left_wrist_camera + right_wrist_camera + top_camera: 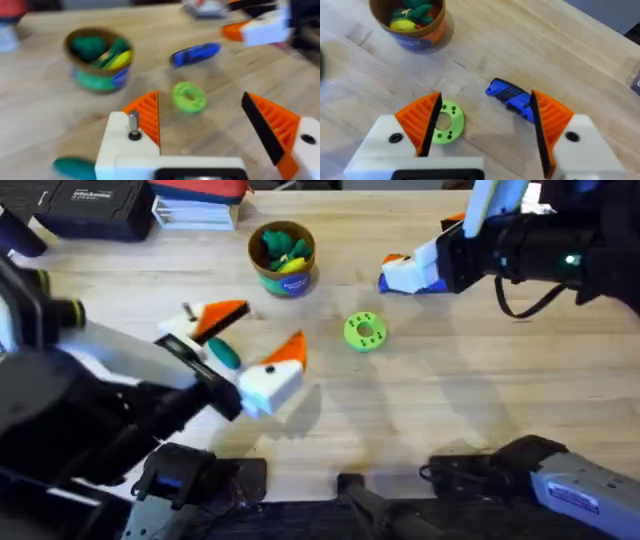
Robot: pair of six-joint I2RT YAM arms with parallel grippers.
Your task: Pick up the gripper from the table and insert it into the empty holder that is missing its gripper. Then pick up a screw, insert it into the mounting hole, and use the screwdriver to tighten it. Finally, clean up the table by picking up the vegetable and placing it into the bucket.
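Because the last job is to tidy up, the left gripper (255,335) hangs low over the table close to the vegetable (226,355), and its two white fingers with orange ribbed pads are spread wide apart with nothing in them. I think they are held wide so they can drop down on each side of the vegetable and pinch it. From above, the vegetable seems to lie between the two fingers, but in the left wrist view it sits off to the side of one finger, so I cannot tell if it is lined up yet. The vegetable is small, smooth and dark green, shaped like a little bean, and it lies flat on the wooden table (470,380). The bucket (285,280) stands upright farther back, not far from the vegetable, which should make it a short trip. It has a brown wall and a green and blue label, and there are green and yellow toys in it already. The right gripper (486,100) is on the other side, its fingers apart too and holding nothing. The blue screwdriver (512,96) lies on the table just under it, beside one finger. A bright green disc with holes (364,332) lies between the two grippers.
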